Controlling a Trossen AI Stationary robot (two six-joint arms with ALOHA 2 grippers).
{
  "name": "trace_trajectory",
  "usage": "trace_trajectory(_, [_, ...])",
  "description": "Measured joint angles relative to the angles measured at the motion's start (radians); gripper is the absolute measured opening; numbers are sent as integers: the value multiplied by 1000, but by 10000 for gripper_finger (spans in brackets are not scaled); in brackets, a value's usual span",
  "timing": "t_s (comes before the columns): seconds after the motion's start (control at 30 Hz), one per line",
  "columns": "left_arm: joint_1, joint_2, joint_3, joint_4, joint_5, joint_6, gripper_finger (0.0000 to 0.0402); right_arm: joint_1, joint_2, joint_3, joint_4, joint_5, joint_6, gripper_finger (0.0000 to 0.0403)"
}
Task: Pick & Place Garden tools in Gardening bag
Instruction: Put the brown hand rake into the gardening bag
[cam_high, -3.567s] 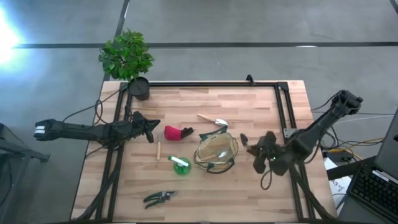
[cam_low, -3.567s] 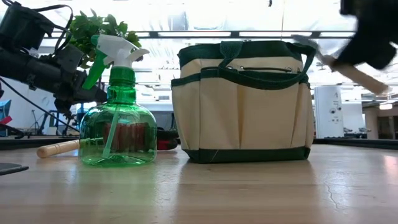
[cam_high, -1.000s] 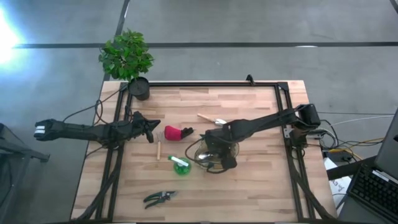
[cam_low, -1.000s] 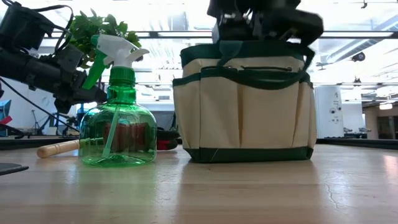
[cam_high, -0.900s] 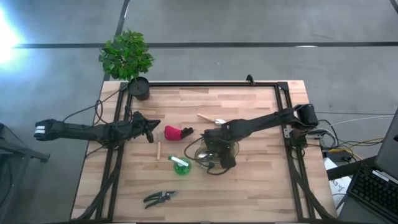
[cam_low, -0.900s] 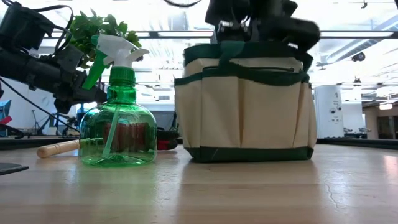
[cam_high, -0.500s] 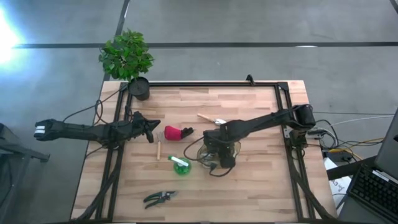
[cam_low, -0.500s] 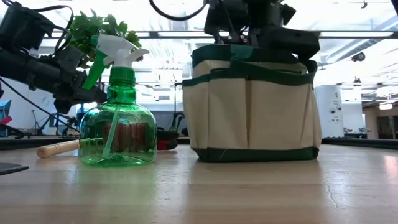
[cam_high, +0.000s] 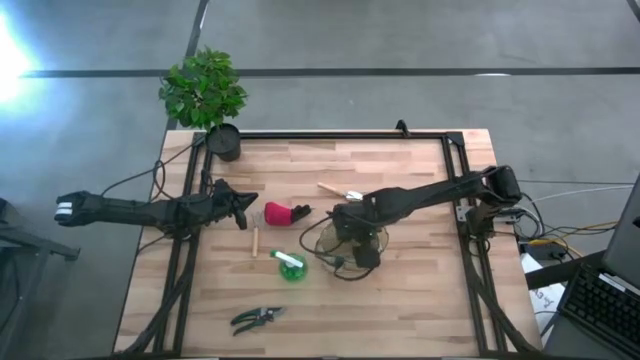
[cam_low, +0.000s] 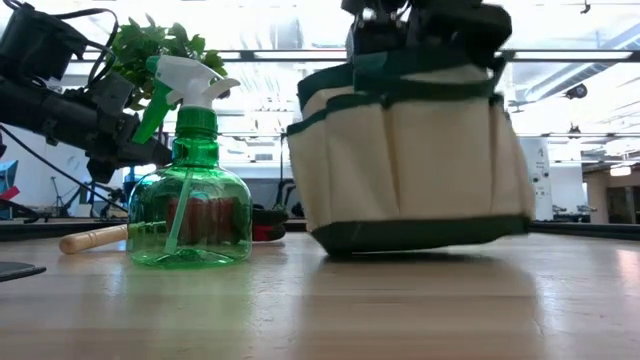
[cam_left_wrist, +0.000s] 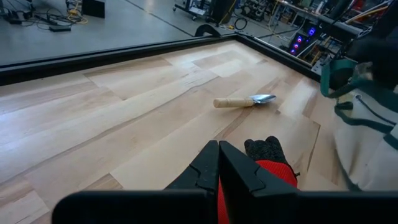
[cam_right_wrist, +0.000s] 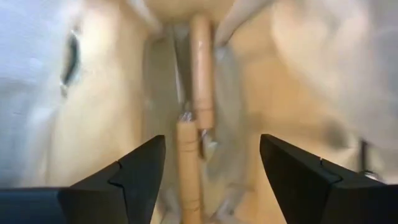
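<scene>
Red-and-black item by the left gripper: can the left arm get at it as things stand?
Probably yes. The left gripper sits just beside the red-and-black item, pointed at it with nothing between them, though its fingers are shut and would need to open. The right gripper is busy over the gardening bag.

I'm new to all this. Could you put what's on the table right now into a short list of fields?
Bag: gardening bag, tan with green trim, tilted, one side off the table.
Right pincer: open, inside the bag's mouth.
In bag: two wooden handles.
Left pincer: shut, beside the red-and-black item.
Still out: trowel, spray bottle, pruning shears.
Bystander: potted plant at a table corner.
</scene>
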Motion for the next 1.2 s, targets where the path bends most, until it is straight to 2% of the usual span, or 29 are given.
trace_trajectory(0.33, [0, 0, 0, 1, 0, 0, 14, 12, -84, 0, 30, 1, 21, 239])
trace_trajectory(0.6, [0, 0, 0, 0, 0, 0, 14, 31, -37, -21, 21, 0, 37, 222])
trace_trajectory(1.0, [0, 0, 0, -3, 0, 0, 14, 38, 10, -51, 5, -1, 57, 221])
trace_trajectory(1.2, [0, 0, 0, -3, 0, 0, 14, 43, 3, -52, 7, -50, 67, 221])
